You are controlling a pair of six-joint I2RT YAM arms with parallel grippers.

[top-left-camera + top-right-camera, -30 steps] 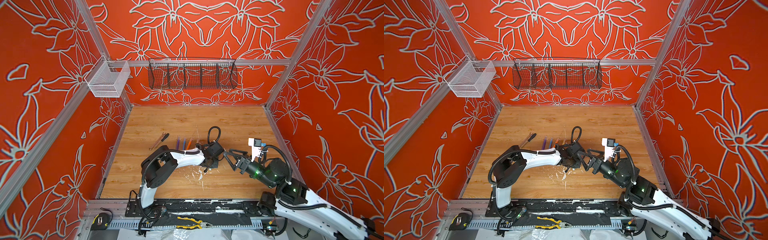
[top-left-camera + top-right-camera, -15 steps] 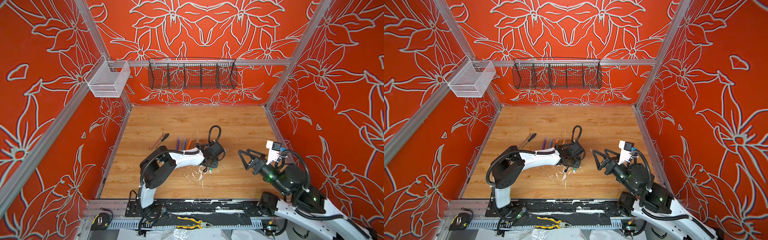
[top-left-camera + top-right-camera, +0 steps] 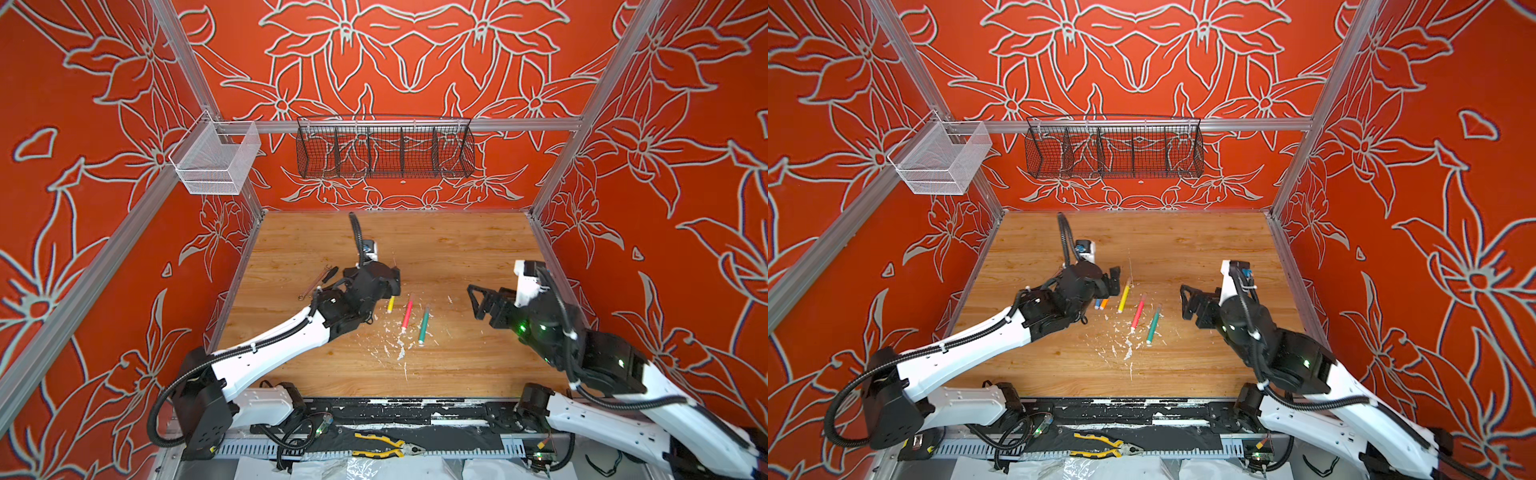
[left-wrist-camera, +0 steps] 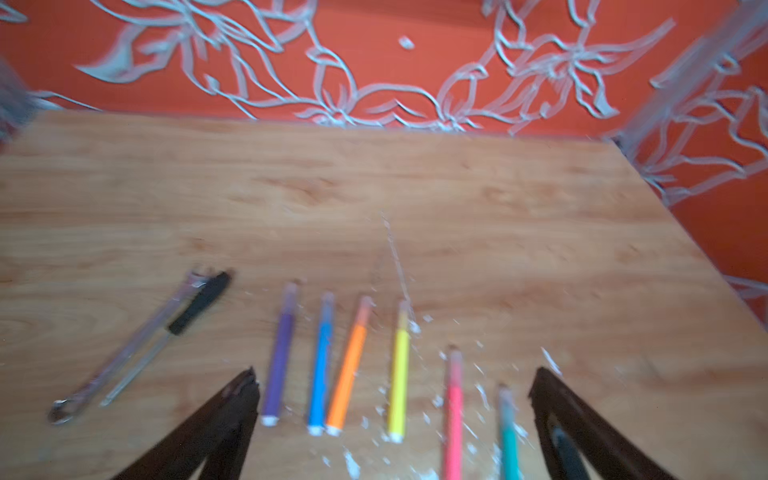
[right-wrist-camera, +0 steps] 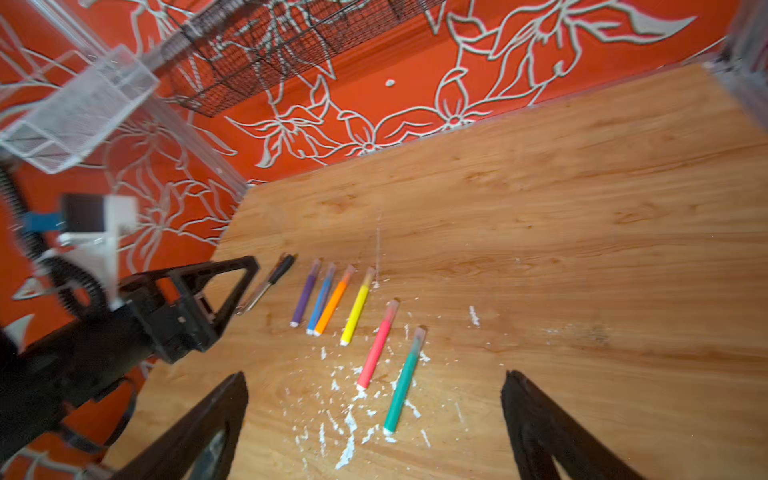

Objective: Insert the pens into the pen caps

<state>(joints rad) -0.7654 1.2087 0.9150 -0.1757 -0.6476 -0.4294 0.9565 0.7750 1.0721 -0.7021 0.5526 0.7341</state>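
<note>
Six pens lie side by side on the wooden table: purple (image 4: 280, 365), blue (image 4: 322, 365), orange (image 4: 349, 365), yellow (image 4: 400, 374), pink-red (image 4: 453, 415) and green (image 4: 509, 436). Each has a translucent pen cap on its far end, such as the green pen's cap (image 5: 417, 338). My left gripper (image 4: 394, 374) hovers open above the row, holding nothing. In both top views it covers the leftmost pens (image 3: 1115, 276). My right gripper (image 5: 375, 375) stands open and empty to the right of the green pen (image 3: 424, 324), apart from it (image 3: 473, 301).
A wrench (image 4: 124, 353) and a black-handled screwdriver (image 4: 199, 299) lie left of the pens. White flecks (image 5: 349, 428) dot the wood near the pens. A black wire basket (image 3: 384, 151) and a white mesh basket (image 3: 216, 160) hang on the walls. Yellow-handled pliers (image 3: 386, 446) lie on the front rail.
My left gripper has opened and drawn back to the left, away from the green pen on the table. My right arm has withdrawn to the right, still open.
</note>
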